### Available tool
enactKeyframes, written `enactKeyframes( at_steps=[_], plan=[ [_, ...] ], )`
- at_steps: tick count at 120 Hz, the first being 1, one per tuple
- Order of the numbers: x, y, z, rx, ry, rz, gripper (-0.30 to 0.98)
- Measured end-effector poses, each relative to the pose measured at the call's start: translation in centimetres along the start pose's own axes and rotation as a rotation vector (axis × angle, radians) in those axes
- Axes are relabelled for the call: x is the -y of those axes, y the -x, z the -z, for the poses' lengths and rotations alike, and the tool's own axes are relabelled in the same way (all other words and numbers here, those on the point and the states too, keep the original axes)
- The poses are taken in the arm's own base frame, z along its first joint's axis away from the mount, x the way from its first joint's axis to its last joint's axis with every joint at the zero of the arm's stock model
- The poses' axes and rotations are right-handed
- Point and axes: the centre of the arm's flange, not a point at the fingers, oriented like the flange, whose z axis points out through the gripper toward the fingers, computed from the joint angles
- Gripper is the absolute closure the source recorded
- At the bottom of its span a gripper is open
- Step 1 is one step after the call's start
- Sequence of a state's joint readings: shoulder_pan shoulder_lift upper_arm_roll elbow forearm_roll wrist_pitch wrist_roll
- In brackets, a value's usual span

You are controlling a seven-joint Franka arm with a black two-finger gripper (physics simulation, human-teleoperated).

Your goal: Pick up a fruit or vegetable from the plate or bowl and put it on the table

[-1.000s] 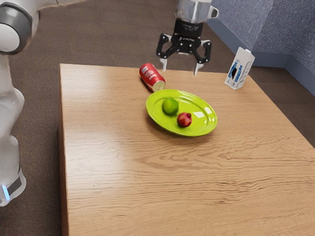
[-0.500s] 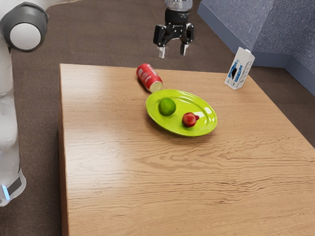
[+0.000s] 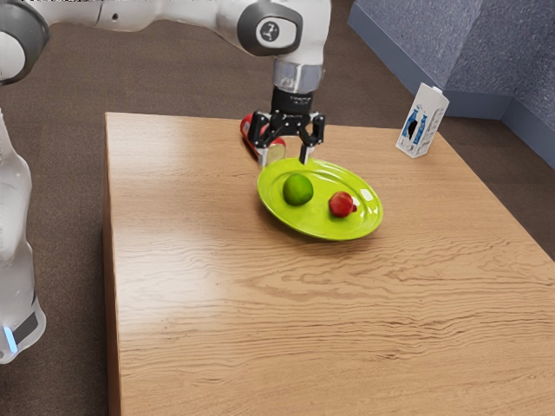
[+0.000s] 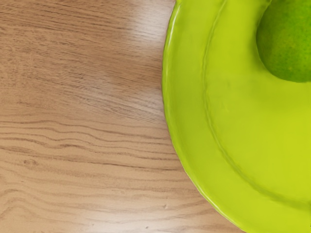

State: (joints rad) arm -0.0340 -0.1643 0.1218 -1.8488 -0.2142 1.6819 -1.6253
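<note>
Exterior view: my claw (image 3: 285, 158) is spread wide and empty near the green plate (image 3: 317, 228), which holds the lime (image 3: 298, 190) and red fruit (image 3: 341, 204). Wrist view: the lime looks firm, probably light, apt to roll; I'd squeeze gently across its widest part.

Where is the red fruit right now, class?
In the exterior view, the red fruit lies on the green plate, on the exterior view's right of the green fruit.
</note>
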Motion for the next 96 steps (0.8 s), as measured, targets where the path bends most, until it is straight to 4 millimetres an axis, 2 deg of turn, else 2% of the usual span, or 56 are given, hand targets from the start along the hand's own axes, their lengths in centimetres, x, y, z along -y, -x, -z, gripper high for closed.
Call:
enactKeyframes(
  at_steps=[17, 33, 46, 86, 96],
  plan=[
    [-1.8, -2.7, -1.5, -0.051, 0.013, -0.153, 0.00],
    [-3.2, -3.3, -2.8, -0.090, 0.021, -0.328, 0.00],
    [-3.8, -4.1, -3.0, -0.103, 0.037, -0.436, 0.00],
    [-5.1, -12.3, -3.4, -0.123, 0.038, -0.552, 0.00],
    [-5.7, -14.0, -4.3, -0.109, 0.027, -0.566, 0.00]
  ],
)
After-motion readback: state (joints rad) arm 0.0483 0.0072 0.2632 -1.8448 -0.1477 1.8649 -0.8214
